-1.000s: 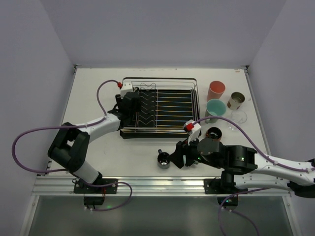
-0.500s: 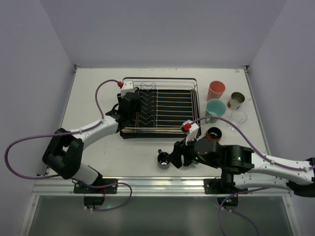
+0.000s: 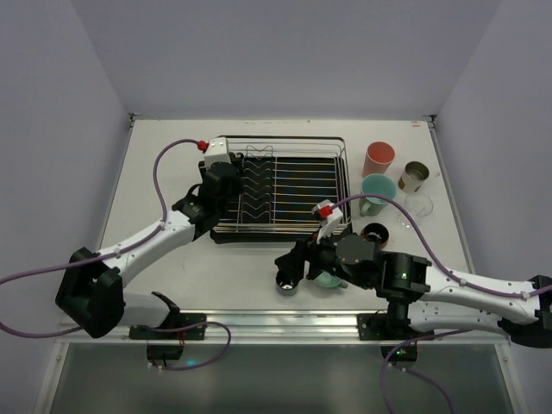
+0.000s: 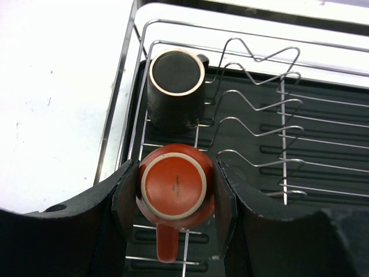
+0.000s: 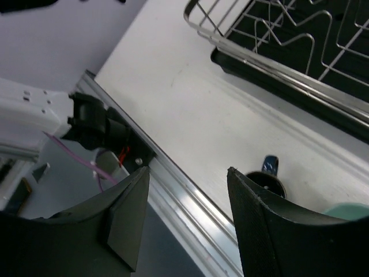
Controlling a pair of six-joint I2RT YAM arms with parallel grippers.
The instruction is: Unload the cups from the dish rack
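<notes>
The silver wire dish rack [image 3: 293,185] on its black tray stands mid-table. In the left wrist view an upturned orange mug [image 4: 174,183] hangs over the rack's [image 4: 253,104] left end, handle toward the camera. My left gripper [image 4: 176,164] is shut on it, both pads against its sides. Just beyond it stands an upturned black mug [image 4: 176,86]. From above, the left gripper [image 3: 217,185] hides both mugs. My right gripper [image 3: 295,261] hangs open and empty over the table's front edge, beside a small dark shiny cup [image 3: 285,280].
At the right stand a pink tumbler [image 3: 378,158], a mint mug [image 3: 377,190], a metal cup [image 3: 414,177], a clear glass [image 3: 418,205] and a black cup [image 3: 375,233]. Another mint cup [image 3: 326,280] sits under the right arm. The aluminium front rail [image 5: 190,202] lies below the right fingers.
The left gripper closed on the orange mug as its arm stretched out. The right gripper swung left, uncovering the mint cup beneath it.
</notes>
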